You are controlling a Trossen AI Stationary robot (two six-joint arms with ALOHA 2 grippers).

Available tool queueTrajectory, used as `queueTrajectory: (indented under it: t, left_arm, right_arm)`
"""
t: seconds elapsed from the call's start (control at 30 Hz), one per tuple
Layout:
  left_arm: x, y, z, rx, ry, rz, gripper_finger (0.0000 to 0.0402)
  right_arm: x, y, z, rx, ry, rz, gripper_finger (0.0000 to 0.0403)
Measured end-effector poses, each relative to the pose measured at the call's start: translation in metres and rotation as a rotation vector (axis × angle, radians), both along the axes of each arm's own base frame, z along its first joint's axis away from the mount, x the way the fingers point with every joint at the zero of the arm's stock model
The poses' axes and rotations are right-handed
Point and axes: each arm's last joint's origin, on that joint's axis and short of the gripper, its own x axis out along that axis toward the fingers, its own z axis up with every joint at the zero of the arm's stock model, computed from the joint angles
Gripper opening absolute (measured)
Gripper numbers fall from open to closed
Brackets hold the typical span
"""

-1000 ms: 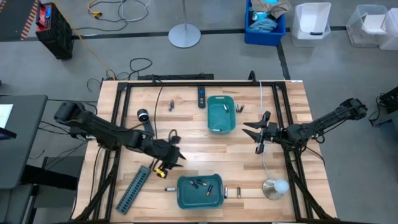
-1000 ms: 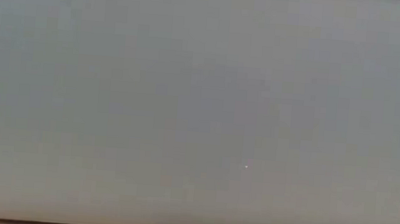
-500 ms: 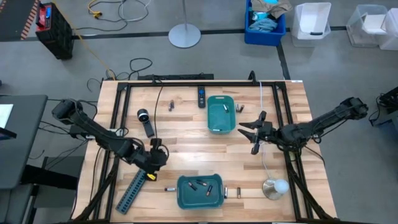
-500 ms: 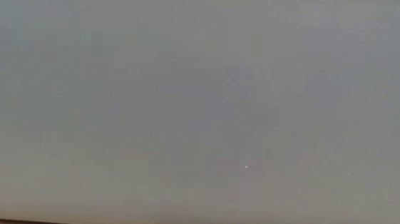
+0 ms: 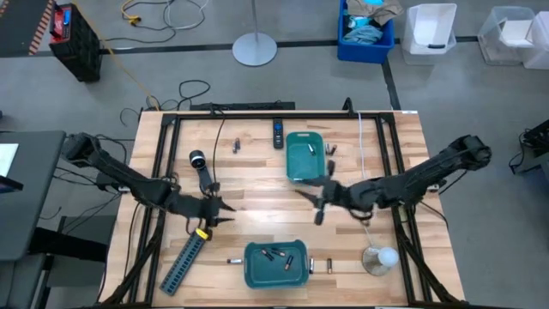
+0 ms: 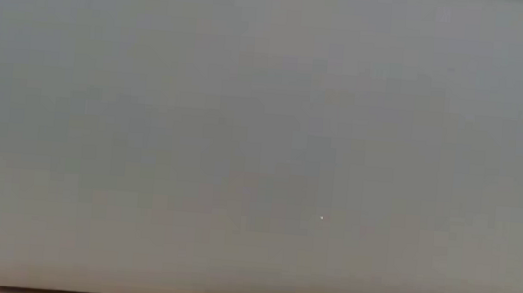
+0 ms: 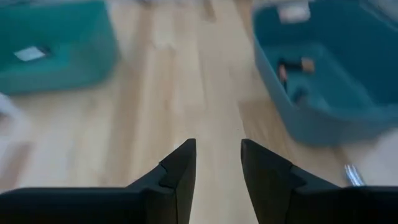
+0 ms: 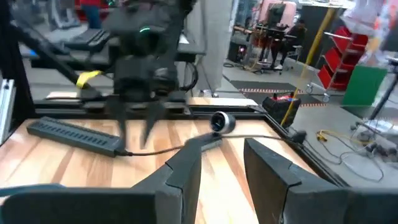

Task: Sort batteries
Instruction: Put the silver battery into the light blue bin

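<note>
Over the table's middle the right gripper [image 5: 316, 199] hangs open and empty, the left gripper [image 5: 216, 214] likewise, so aim squarely over 1 of the loose batteries [image 5: 233, 259] beside the near bin [image 5: 276, 264] before descending.

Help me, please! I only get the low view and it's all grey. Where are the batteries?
Observer: Several batteries lie inside the near teal bin.
Operator: Are any left on the table?
Observer: Yes, one loose battery lies on the wood beside that bin, on the left arm's side.
Operator: Is a tool holding one?
Observer: No. The left tool and the right tool are both open and empty, over bare wood between the two bins.
</note>
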Motion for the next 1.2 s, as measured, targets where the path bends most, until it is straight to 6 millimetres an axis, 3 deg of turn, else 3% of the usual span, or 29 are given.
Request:
queueTrajectory:
  t: [0.27, 0.57, 0.7, 0.97, 1.2]
  left_arm:
    - [-0.032, 0.035, 0.044, -0.068, -0.302, 0.122, 0.0121]
    - [-0.061, 0.048, 0.065, -0.105, -0.475, 0.154, 0.0121]
    - [-0.072, 0.051, 0.073, -0.146, -0.54, 0.16, 0.0121]
    - [-0.081, 0.05, 0.064, -0.216, -0.471, 0.154, 0.0121]
    - [-0.077, 0.046, 0.046, -0.255, -0.516, 0.13, 0.0121]
  right_arm:
    - [0.08, 0.023, 0.024, -0.028, 0.219, 0.127, 0.0137]
    - [0.16, 0.039, 0.035, 0.043, 0.455, 0.255, 0.0137]
    - [0.188, 0.047, 0.027, 0.061, 0.567, 0.249, 0.0143]
    - [0.227, 0.072, 0.008, 0.094, 0.621, 0.294, 0.0194]
    - [0.239, 0.097, -0.021, 0.118, 0.64, 0.337, 0.0221]
